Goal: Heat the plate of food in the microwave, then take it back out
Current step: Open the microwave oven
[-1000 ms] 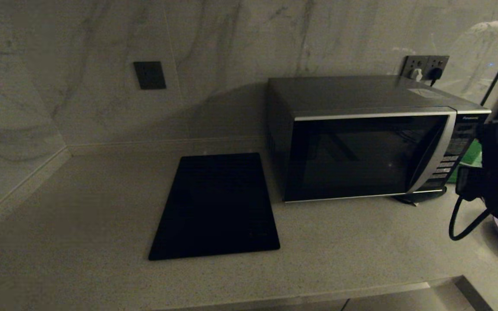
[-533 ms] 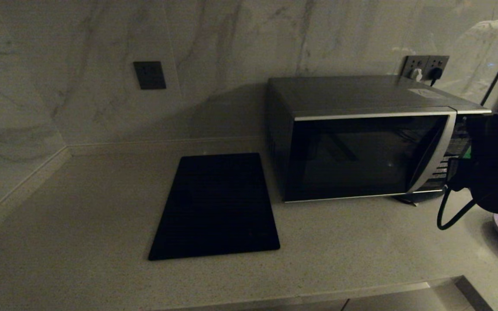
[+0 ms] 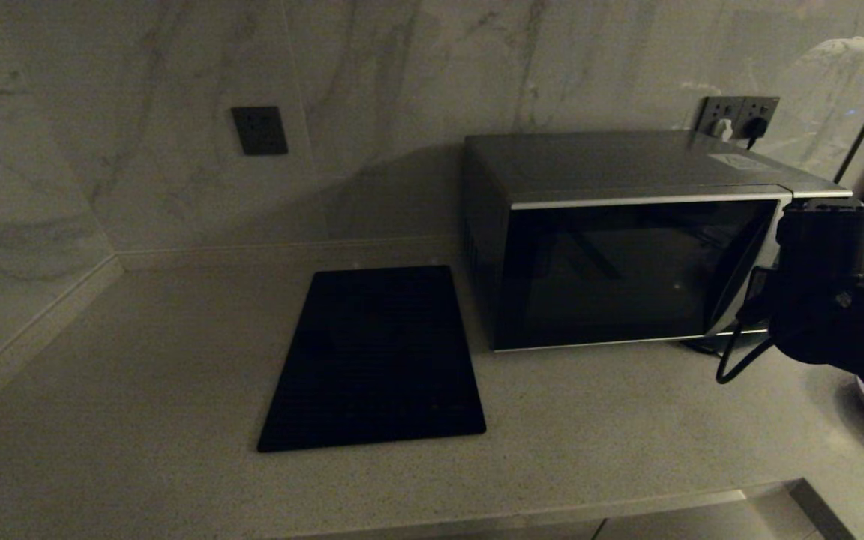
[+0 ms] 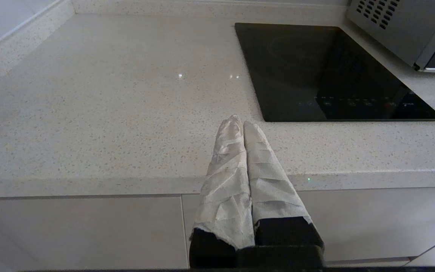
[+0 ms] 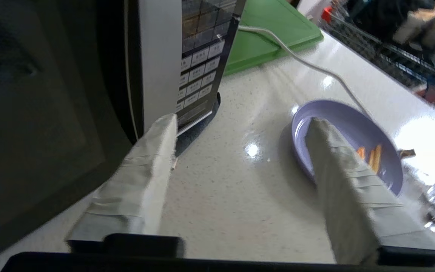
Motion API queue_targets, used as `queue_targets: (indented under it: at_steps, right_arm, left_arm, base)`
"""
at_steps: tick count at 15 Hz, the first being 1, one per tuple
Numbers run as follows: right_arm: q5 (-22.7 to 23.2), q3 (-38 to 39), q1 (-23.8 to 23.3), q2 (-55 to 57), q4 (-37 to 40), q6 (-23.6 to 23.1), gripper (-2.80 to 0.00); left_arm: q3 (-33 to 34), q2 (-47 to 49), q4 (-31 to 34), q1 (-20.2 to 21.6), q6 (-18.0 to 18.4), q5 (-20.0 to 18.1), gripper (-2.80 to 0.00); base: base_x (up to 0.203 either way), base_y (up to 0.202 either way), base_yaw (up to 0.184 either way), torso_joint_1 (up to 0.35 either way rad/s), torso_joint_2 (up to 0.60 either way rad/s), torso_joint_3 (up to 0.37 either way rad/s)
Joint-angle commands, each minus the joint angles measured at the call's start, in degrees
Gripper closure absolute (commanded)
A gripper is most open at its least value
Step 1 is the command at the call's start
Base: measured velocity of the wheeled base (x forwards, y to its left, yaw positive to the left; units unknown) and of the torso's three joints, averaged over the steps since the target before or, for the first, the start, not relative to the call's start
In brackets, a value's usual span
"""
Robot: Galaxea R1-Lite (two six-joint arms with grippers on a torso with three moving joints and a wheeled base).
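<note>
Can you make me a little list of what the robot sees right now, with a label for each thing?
microwave: door shut, on the counter, against the wall
plate of food: lavender, a few orange sticks on it, on the counter to the right of the microwave
right gripper: open, empty, low by the microwave's button panel
left gripper: shut, empty, parked at the counter's front edge
black slab: flat on the counter, left of the microwave
green board: flat, behind the plate
</note>
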State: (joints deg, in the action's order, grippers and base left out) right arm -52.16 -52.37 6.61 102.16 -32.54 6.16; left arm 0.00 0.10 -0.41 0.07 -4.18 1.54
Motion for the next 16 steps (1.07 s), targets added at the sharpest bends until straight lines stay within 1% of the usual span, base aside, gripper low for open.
queue_targets:
  at_steps: [1,4,5,8,12,14,16]
  right_arm:
    - [-2.2,-0.9,1.1,5.1,-1.3,2.5,-2.80]
    - [-6.3,-3.6,2.6,9.9,-1.6,5.9,-2.80]
    - [-7.3,-4.3,3.3,10.9,-1.7,6.3,-2.80]
    - [-9.9,-6.5,4.6,12.7,-1.7,6.3,-2.80]
    - [-10.2,-9.7,4.5,14.5,-1.4,5.9,-2.80]
    - [-11.6,-11.1,4.0,14.8,-1.4,4.5,-2.80]
    - [-11.7,-12.3,3.9,15.6,-1.4,4.3,-2.80]
  left_arm:
    - [0.0,0.0,0.0,0.0,0.0,0.0,0.00]
    - [0.0,0.0,0.0,0.0,0.0,0.0,0.00]
    - [0.0,0.0,0.0,0.0,0.0,0.0,0.00]
    - [0.0,0.0,0.0,0.0,0.0,0.0,0.00]
    - [0.0,0.0,0.0,0.0,0.0,0.0,0.00]
    - [0.0,0.0,0.0,0.0,0.0,0.0,0.00]
    - [0.0,0.0,0.0,0.0,0.0,0.0,0.00]
  base:
    - [0.000,0.000,0.000,0.000,0.00,0.000]
    - [0.000,0.000,0.000,0.000,0.00,0.000]
    - [0.000,0.000,0.000,0.000,0.00,0.000]
    - [0.000,0.000,0.000,0.000,0.00,0.000]
    - [0.000,0.000,0.000,0.000,0.00,0.000]
    - [0.000,0.000,0.000,0.000,0.00,0.000]
    - [0.000,0.000,0.000,0.000,0.00,0.000]
